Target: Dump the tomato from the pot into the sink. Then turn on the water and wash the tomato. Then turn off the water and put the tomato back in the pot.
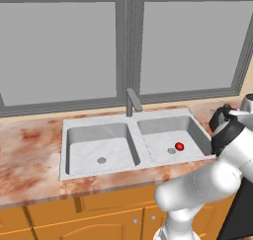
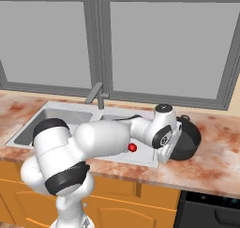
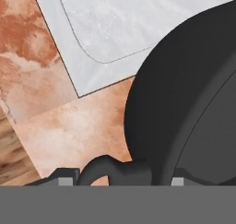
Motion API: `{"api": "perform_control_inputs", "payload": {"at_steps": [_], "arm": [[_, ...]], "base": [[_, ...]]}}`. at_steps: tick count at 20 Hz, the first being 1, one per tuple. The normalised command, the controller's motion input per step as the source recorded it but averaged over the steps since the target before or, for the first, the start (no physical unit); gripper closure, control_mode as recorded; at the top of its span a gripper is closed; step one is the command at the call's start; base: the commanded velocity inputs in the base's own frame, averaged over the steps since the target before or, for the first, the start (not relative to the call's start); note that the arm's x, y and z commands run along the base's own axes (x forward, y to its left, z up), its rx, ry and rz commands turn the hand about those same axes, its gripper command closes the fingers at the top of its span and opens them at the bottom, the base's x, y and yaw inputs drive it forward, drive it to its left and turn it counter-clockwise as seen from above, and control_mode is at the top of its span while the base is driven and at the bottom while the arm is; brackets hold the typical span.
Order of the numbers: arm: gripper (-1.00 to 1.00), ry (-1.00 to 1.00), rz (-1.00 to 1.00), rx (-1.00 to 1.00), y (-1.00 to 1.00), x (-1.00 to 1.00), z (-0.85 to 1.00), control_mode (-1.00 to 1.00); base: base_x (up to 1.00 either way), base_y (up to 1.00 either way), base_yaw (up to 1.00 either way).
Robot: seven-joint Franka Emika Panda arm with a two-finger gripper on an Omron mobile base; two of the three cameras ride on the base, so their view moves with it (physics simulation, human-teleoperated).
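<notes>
The small red tomato (image 1: 179, 146) (image 2: 132, 148) lies in the right basin of the light grey sink (image 1: 136, 146) (image 2: 52, 113), just beside the drain. On the counter right of the sink stands the black pot (image 1: 219, 119) (image 2: 187, 140) (image 3: 193, 103), about upright. My gripper (image 2: 165, 157) (image 3: 120, 179) is at the pot's near-left side. Its looped side handle (image 3: 110, 168) sits between my two fingertips, and the jaws are still open around it. A corner of the sink (image 3: 138, 25) shows beside the pot.
The grey faucet (image 1: 131, 101) (image 2: 96, 95) stands behind the divider between the basins, with no water running. Reddish marbled counter (image 1: 29, 150) (image 2: 220, 142) surrounds the sink. Windows rise behind it, and wooden cabinets (image 1: 99, 219) sit below. A dark appliance (image 2: 211, 208) is at the lower right.
</notes>
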Motion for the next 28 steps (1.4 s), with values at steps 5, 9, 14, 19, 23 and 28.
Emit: {"api": "perform_control_inputs", "payload": {"at_steps": [5, 9, 14, 19, 23, 28], "arm": [[1.0, 0.0, 0.0, 0.0, -0.34, 0.12, -0.12, -1.0], [1.0, 0.0, 0.0, 0.0, -0.29, 0.13, -0.14, -1.0], [-1.0, 0.0, 0.0, 0.0, -0.07, 0.09, -0.06, -1.0], [-1.0, 0.0, 0.0, 0.0, -0.01, 0.0, 0.08, -1.0], [-1.0, 0.0, 0.02, 0.0, -0.09, 0.0, 0.11, -1.0], [-1.0, 0.0, 0.0, 0.0, 0.0, -0.02, 0.21, -1.0]], "base": [[0.0, 0.0, 0.0], [0.0, 0.0, 0.0], [0.0, 0.0, 0.0], [0.0, 0.0, 0.0], [0.0, 0.0, 0.0], [0.0, 0.0, 0.0]]}}
